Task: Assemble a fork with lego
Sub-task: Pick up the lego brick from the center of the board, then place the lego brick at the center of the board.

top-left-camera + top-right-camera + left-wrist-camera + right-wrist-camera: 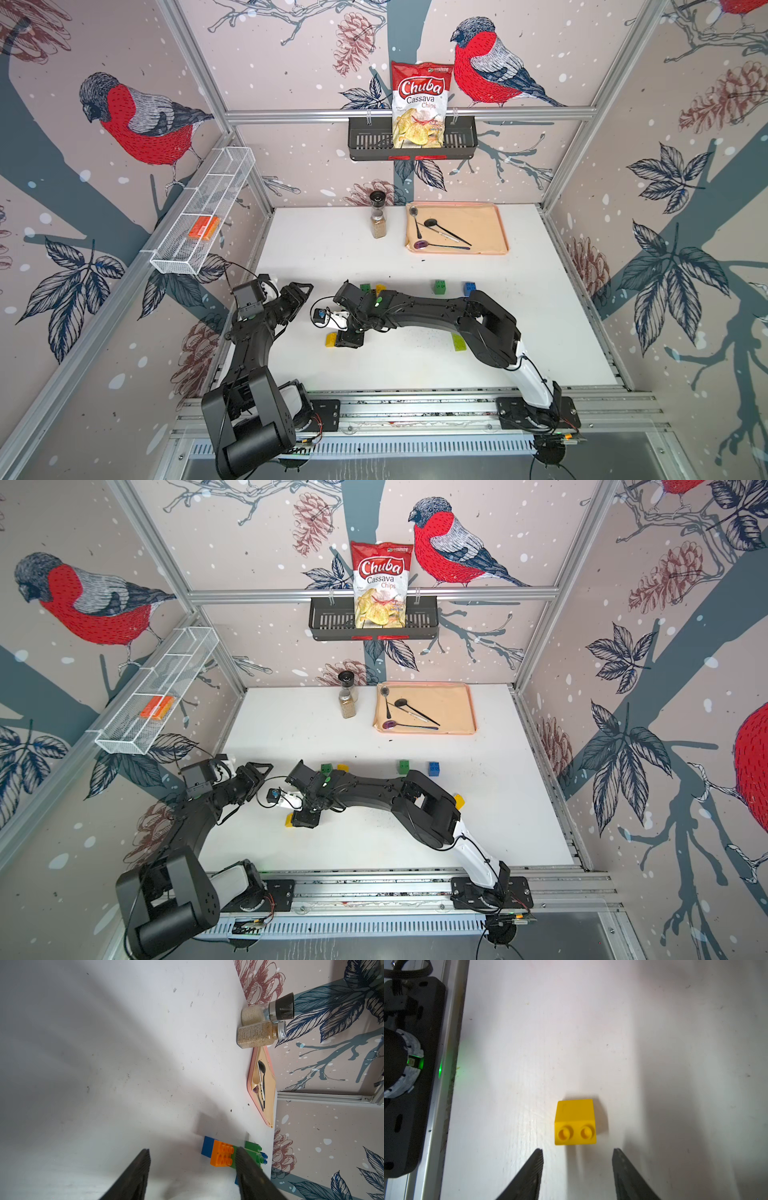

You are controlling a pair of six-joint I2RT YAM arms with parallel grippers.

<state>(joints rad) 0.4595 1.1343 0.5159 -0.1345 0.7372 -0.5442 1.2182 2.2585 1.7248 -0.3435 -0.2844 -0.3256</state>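
progress check on the lego fork: i'd call it partway, not close. my right gripper is spread and pointing down at the table. the yellow brick sits on the white top just ahead of the fingertips, not pinched. my left gripper is spread too, nothing between the fingers. past it there's an orange, blue and green clump that looks snapped together, so i reckon that's the start of the fork. in both top views the right arm hides most of it. left to go, as far as i can see: the yellow one, plus a loose green brick, a blue brick and a lime green brick, all lying apart on the table. no prongs or handle i'd recognise yet.
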